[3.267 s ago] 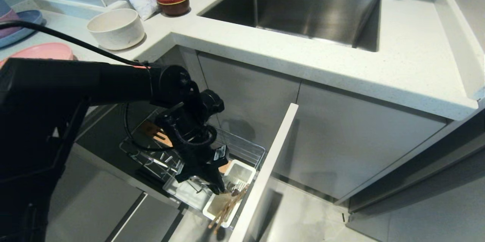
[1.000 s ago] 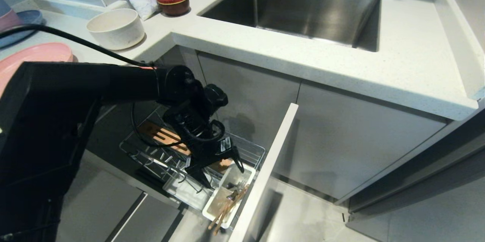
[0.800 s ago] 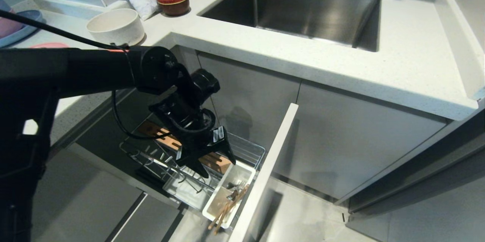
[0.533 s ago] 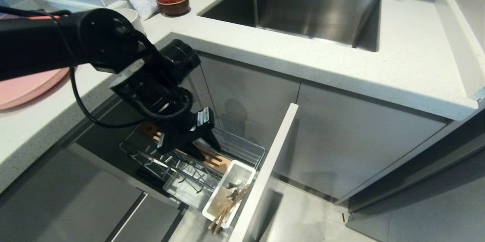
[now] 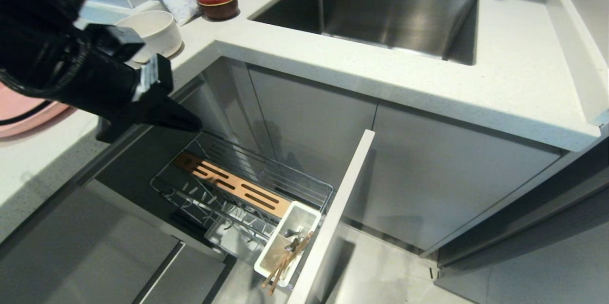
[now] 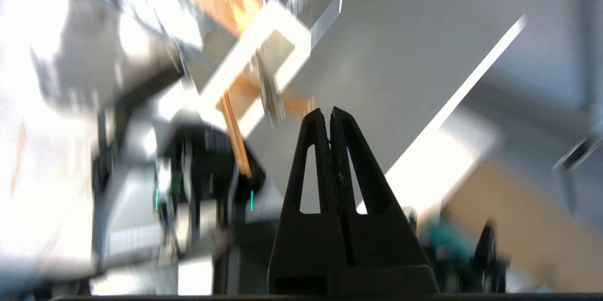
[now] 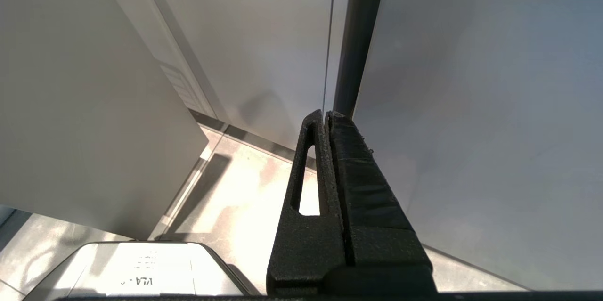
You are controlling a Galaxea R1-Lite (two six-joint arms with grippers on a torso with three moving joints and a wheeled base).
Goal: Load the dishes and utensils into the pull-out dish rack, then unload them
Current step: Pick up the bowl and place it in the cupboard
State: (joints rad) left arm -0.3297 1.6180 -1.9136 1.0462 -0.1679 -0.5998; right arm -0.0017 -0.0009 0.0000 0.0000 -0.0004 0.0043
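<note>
Left gripper (image 6: 328, 111): fingers pressed together, holding nothing; raised beside the counter edge, above the pull-out dish rack (image 5: 304, 185).
Right gripper (image 7: 325, 113): closed and empty, parked low by grey cabinet fronts.
Cutlery tray (image 5: 304, 213): white, at the rack's front corner against the pale front panel (image 5: 342, 199).
Chopsticks (image 5: 280, 268): in the tray, ends sticking out, next to metal cutlery (image 5: 292, 237).
Wooden strip (image 5: 233, 187): bare, across the wire basket.
Cream bowl (image 5: 157, 30): on the counter behind the arm.
Pink plate (image 5: 19, 113): on the counter, partly hidden.

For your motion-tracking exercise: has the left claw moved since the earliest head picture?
Yes. The left claw, now shut and empty, has risen from the white cutlery tray up and leftward, towards the cream bowl on the counter.
</note>
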